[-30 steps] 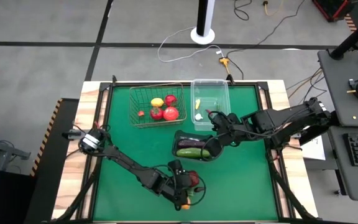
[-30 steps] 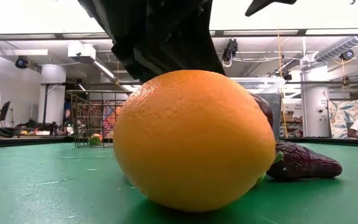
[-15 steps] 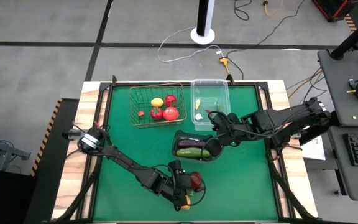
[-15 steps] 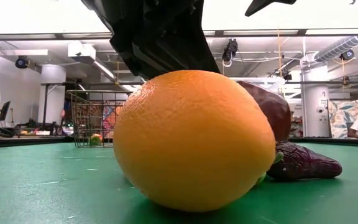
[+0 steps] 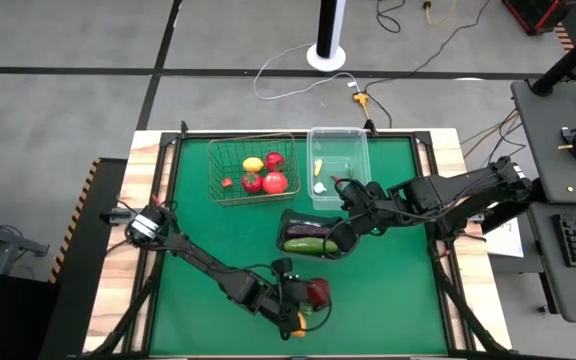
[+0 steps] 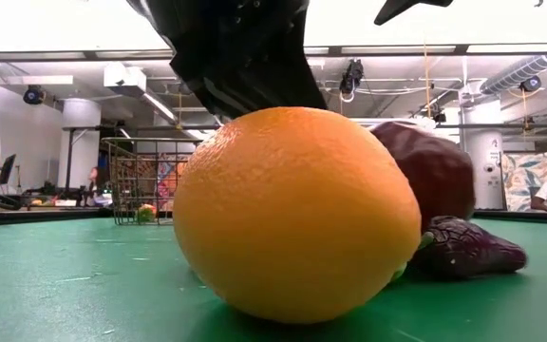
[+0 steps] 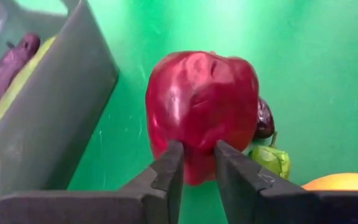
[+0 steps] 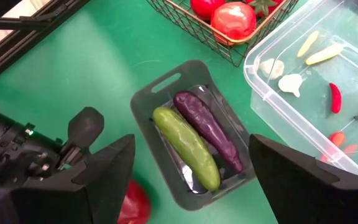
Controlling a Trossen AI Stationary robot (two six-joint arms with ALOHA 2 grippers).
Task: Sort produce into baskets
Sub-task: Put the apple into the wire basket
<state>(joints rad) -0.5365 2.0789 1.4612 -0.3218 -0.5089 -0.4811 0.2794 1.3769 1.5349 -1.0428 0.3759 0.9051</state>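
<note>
My left gripper is near the table's front edge, shut on a dark-red fruit, which also shows in the high view. An orange rests on the mat just in front of the gripper. A small purple piece and a small green piece lie beside the orange. My right gripper is open and empty above the dark tray. A green cucumber and a purple eggplant lie in that tray. My left gripper pinches the dark-red fruit by its nearer end between its two fingers. The fruit sticks out beyond the fingertips, over the small purple and green pieces. I cannot tell whether it is clear of the mat.
The wire basket at the far left holds a lemon and several red fruits. The clear tub beside it holds garlic and small chilies. Green mat lies bare left of the left arm and right of the tray.
My left gripper has carried the dark-red fruit a little toward the table's right edge. In the low view the fruit has come out from behind the orange. The small purple piece beside it has shifted slightly. The orange has stayed put.
</note>
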